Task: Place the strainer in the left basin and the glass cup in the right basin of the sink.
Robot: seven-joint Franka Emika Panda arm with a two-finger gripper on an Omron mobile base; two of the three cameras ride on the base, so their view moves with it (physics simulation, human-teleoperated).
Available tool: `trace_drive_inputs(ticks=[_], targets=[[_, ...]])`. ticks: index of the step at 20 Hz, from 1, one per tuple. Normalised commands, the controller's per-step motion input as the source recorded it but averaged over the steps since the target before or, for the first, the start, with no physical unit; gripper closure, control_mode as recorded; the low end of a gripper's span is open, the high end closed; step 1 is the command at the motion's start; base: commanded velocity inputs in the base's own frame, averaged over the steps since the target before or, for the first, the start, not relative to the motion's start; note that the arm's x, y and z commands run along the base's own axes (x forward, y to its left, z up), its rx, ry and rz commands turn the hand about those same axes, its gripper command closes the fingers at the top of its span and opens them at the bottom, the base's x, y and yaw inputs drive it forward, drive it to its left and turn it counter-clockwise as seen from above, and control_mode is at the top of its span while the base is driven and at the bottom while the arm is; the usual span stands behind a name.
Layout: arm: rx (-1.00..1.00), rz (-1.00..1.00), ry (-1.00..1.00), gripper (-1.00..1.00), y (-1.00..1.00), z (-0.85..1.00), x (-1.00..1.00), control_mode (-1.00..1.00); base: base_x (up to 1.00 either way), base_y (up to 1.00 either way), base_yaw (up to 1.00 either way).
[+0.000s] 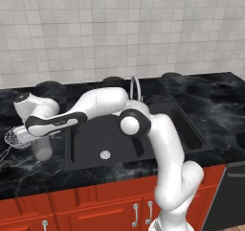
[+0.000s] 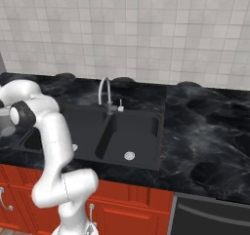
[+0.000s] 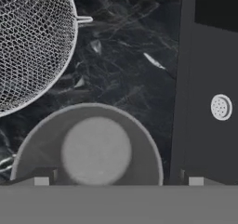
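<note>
**Pincer above the glass cup, left of the sink**

The white arm reaches leftward over the black marbled worktop (image 1: 28,172). Its pincer (image 3: 116,181) hangs open over the glass cup (image 3: 90,146), the two finger tips (image 3: 39,179) standing one on each side of the cup's rim (whether they touch it cannot be told). The cup stands upright on the worktop just left of the sink (image 1: 119,165). The strainer (image 3: 28,46), a round bowl of wire mesh, lies on the worktop just beside the cup, on its far-left side in the left base view. The left basin (image 1: 103,144) holds only its round silver drain (image 1: 105,154). The right basin (image 2: 139,136) lies beyond the curved faucet (image 2: 103,92), also with a drain (image 2: 129,155).
</note>
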Motion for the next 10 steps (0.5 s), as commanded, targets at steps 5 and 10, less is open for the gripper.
trace_drive_inputs(ticks=[5, 10], targets=[[-0.15, 0.0, 0.0, -1.0, 0.14, -0.26, 0.02, -1.0, 0.0, 0.0, 0.0], [-0.16, 0.01, 0.0, -1.0, 0.03, -0.32, 0.0, -1.0, 0.0, 0.0, 0.0]])
